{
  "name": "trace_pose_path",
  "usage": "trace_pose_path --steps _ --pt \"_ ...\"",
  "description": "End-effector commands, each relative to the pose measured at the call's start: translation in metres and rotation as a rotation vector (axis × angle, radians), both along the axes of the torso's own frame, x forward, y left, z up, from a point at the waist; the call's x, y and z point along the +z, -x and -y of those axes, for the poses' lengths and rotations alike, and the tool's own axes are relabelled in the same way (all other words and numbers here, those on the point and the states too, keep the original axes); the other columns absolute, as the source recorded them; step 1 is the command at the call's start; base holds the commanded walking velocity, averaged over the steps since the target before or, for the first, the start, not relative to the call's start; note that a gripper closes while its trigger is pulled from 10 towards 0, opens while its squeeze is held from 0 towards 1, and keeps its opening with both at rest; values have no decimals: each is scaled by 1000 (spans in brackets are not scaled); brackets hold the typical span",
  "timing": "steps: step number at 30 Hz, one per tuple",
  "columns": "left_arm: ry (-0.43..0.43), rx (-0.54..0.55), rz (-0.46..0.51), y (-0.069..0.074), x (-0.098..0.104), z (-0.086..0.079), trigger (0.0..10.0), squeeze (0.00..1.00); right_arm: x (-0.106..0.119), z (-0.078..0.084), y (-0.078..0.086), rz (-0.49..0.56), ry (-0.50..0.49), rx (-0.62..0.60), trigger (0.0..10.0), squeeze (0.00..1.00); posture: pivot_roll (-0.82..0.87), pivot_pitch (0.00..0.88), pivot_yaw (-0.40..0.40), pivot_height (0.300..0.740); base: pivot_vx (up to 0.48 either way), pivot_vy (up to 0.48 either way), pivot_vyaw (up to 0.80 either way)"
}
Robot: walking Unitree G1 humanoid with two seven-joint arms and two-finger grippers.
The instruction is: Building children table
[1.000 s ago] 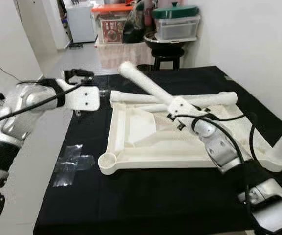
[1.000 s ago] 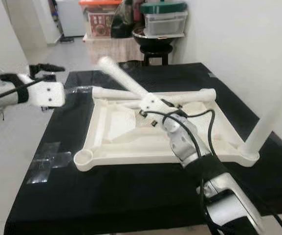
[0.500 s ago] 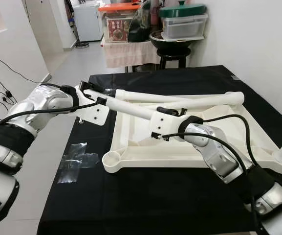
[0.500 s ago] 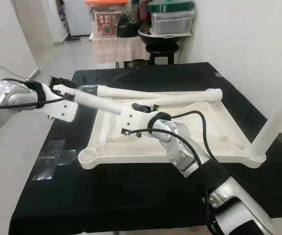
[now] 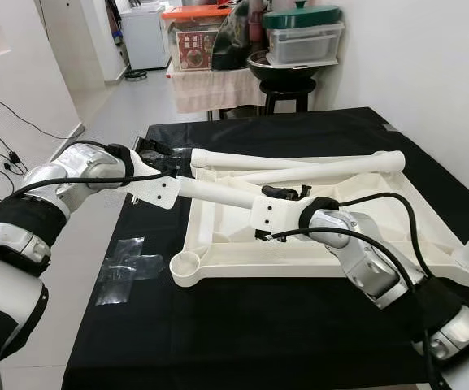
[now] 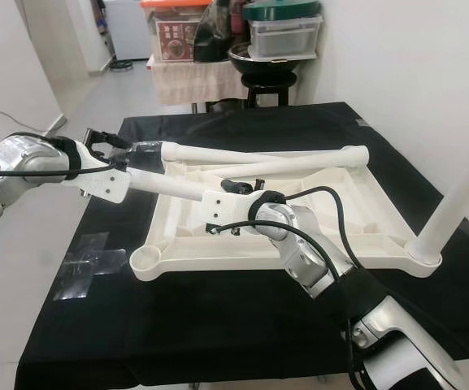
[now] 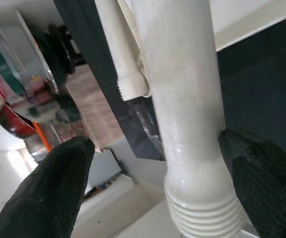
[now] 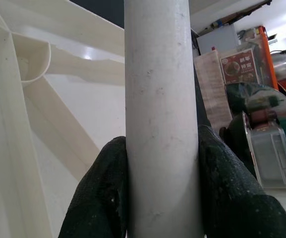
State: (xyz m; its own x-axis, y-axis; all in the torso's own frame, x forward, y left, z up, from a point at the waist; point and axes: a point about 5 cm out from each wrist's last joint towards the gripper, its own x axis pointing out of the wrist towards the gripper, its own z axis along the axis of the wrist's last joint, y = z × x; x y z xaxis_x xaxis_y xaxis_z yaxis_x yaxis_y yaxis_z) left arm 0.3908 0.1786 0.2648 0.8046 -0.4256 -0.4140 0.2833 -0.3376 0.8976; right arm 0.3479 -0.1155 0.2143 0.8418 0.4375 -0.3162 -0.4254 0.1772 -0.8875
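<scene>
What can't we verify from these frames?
- Upright white plastic table leg: top cut off by the right eye view's edge.
- Long white plastic leg tube: threaded end hidden behind the left gripper in the left eye view.
- Clear plastic scrap on the black cloth: too small to identify.

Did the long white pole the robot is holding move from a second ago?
Yes. The pole has tipped down: its far end was raised above the upside-down table top, and now lies low toward the left end effector.
</scene>
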Motion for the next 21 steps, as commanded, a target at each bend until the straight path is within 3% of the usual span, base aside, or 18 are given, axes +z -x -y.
trace_pose_path --steps 1,9,21 --pt "-13 17 -22 -1 -7 -2 10000 0 7 0 -1 31 -12 -2 10000 0 -4 0 53 740 0 0 0" --pt "67 20 -62 -4 -24 4 10000 0 11 0 -1 32 -31 -6 10000 0 -10 0 53 740 0 0 0" --pt "69 40 -43 -7 -29 3 10000 0 13 0 2 18 -50 9 10000 0 -17 0 61 740 0 0 0"
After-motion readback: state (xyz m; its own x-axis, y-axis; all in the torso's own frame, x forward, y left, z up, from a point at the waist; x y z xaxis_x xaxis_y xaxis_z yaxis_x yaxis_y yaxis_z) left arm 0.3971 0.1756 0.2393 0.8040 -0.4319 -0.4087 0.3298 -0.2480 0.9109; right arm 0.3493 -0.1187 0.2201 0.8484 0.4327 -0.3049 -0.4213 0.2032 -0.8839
